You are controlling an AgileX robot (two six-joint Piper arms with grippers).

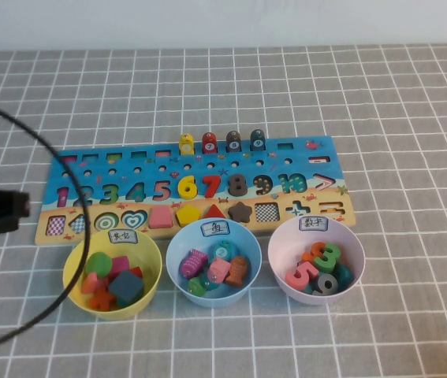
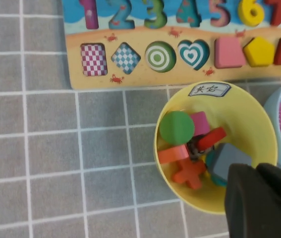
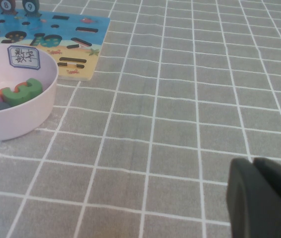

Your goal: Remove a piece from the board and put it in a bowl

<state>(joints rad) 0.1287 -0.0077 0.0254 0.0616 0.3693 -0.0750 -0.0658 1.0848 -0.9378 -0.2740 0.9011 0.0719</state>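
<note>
Yellow bowl: nearest me, the yellow bowl (image 1: 113,269) stands by the near edge of the desk (image 1: 412,102), just in front of the left end of the board (image 1: 199,189); it already carries a green disc, red and orange shapes and a dark blue square block (image 1: 126,287)
Left gripper: my left gripper (image 2: 259,171) hangs well above the desk, left of the yellow bowl, fingers pressed together with nothing between them; in the high view my left arm shows only as a dark blur at the desk's left edge
Right gripper: my right gripper (image 3: 253,161) sits low over bare desk off the board's right end, near the pale pink bowl (image 3: 26,106); its fingers look pressed together and hold nothing
Piece: the salmon-pink square piece (image 1: 161,216) sits seated in the board's near row, beside the yellow pentagon (image 1: 188,213)
Step in hand: I judge the pick has not begun; the piece is on the board and my left gripper is empty
Next move: spread my left fingers, carry them from the desk's left side to the piece, straddle its edges and lift straight out of the recess
Hard to tell: how deep the piece sits, and whether its sides give me any grip
</note>
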